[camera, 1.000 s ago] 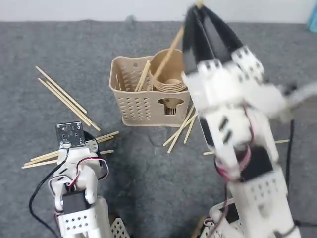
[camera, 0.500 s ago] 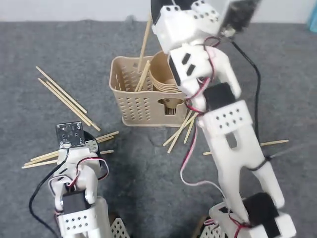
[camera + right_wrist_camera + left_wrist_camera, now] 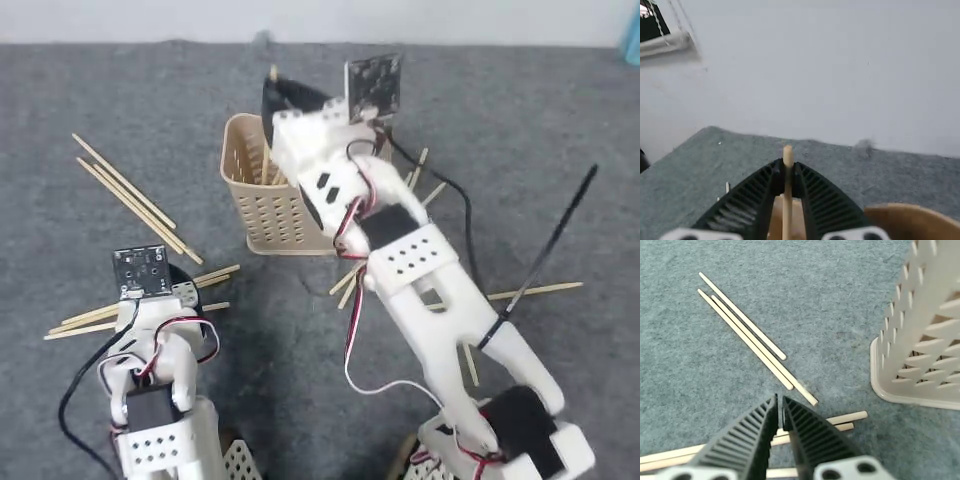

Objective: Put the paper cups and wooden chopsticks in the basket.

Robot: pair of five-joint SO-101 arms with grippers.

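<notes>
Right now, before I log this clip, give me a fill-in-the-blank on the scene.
The right gripper is shut on a thin wooden ____.
The left gripper is shut and holds ____.
The right gripper hangs above the beige perforated plastic ____.
Missing: chopstick; nothing; basket.

White arms (image 3: 440,290) with black ridged jaws and red-and-white wiring (image 3: 351,320).
</notes>
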